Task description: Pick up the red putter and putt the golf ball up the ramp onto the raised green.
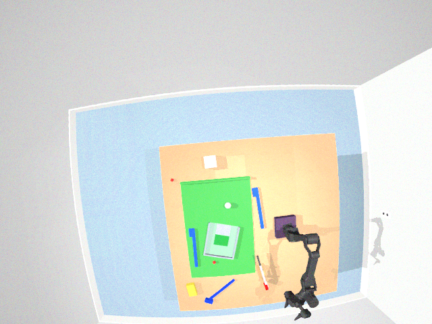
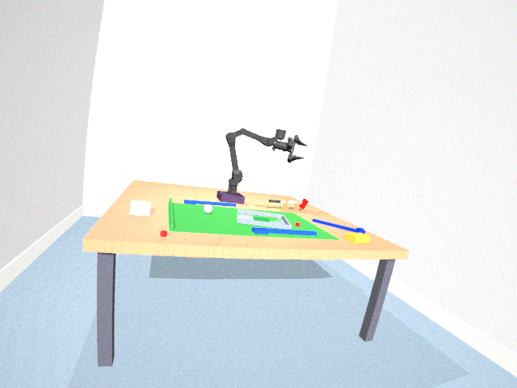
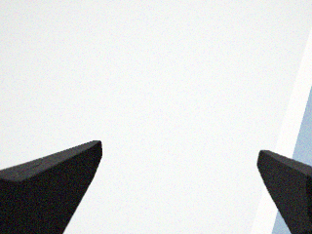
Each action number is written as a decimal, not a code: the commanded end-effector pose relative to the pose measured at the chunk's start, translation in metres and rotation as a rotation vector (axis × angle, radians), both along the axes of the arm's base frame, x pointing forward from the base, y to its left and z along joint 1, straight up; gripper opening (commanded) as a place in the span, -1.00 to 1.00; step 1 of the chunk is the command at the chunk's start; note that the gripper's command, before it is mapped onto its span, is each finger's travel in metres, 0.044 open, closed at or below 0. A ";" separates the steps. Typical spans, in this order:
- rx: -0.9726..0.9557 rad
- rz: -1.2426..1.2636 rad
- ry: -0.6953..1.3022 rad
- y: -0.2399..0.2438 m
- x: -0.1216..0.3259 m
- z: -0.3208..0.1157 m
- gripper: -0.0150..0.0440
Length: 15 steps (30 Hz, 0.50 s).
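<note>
"L to R, top view, what's seen?"
"Yellow blk at 7 o'clock from raised green, blue putter at 6."
"Ball?"
"Golf ball is seen on green mat, approx. 12 o'clock from raised green."
"Red putter?"
"At 4 o'clock, on worktop, not gripped."
"Claw?"
"Held high, approx. 5 o'clock from red putter; wide open, nothing gripped."
</note>
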State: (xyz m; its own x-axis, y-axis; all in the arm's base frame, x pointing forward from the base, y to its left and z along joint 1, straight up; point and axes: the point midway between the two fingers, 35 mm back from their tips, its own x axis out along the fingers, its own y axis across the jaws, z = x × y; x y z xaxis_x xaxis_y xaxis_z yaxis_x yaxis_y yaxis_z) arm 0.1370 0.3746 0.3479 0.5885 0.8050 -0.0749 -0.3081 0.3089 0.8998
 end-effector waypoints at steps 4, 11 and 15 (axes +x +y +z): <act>-0.661 0.089 -0.322 -0.018 0.067 -0.080 1.00; -1.028 0.256 -0.444 -0.048 0.100 -0.132 1.00; -1.204 0.394 -0.493 -0.071 0.114 -0.160 1.00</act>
